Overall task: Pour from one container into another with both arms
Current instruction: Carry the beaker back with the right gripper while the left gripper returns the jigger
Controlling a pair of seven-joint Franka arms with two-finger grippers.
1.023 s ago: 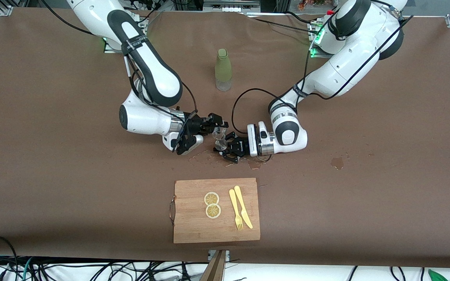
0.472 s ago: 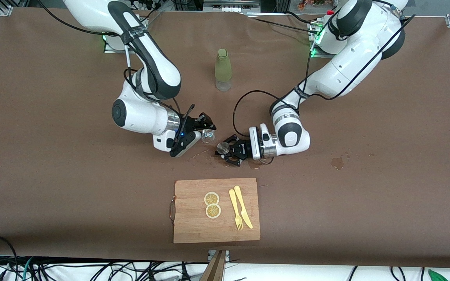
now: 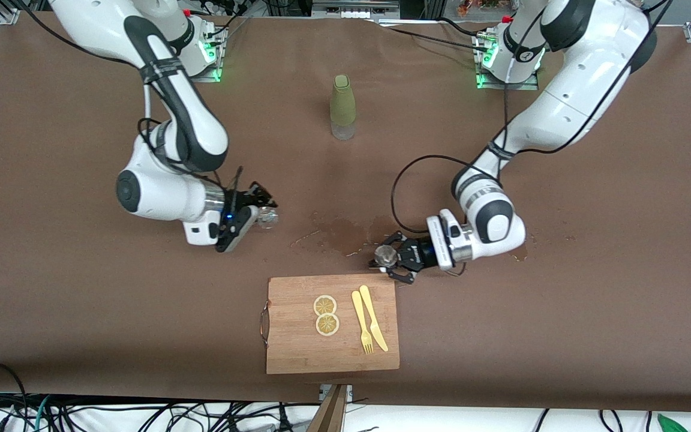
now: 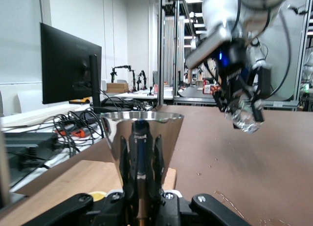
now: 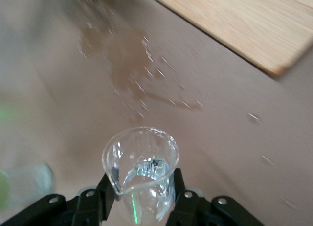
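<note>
My right gripper (image 3: 260, 211) is shut on a small clear glass beaker (image 3: 267, 218), held over the brown table toward the right arm's end. The right wrist view shows the beaker (image 5: 140, 162) upright between the fingers (image 5: 108, 187), spout toward the near left. My left gripper (image 3: 394, 259) is shut on a shiny conical metal cup (image 3: 386, 257), well above the table by the wooden board's corner. In the left wrist view the cup (image 4: 142, 135) stands upright in the jaws, with the right gripper's beaker (image 4: 244, 119) farther off.
A dark wet stain (image 3: 336, 231) spreads on the table between the grippers. A green bottle (image 3: 343, 107) stands between the arm bases. The wooden cutting board (image 3: 297, 348) carries two lemon slices (image 3: 326, 315), a yellow fork (image 3: 361, 330) and a knife (image 3: 374, 318).
The grippers have drawn apart. The right one carried the beaker toward the right arm's end. The left one took the metal cup toward the left arm's end, beside the board.
</note>
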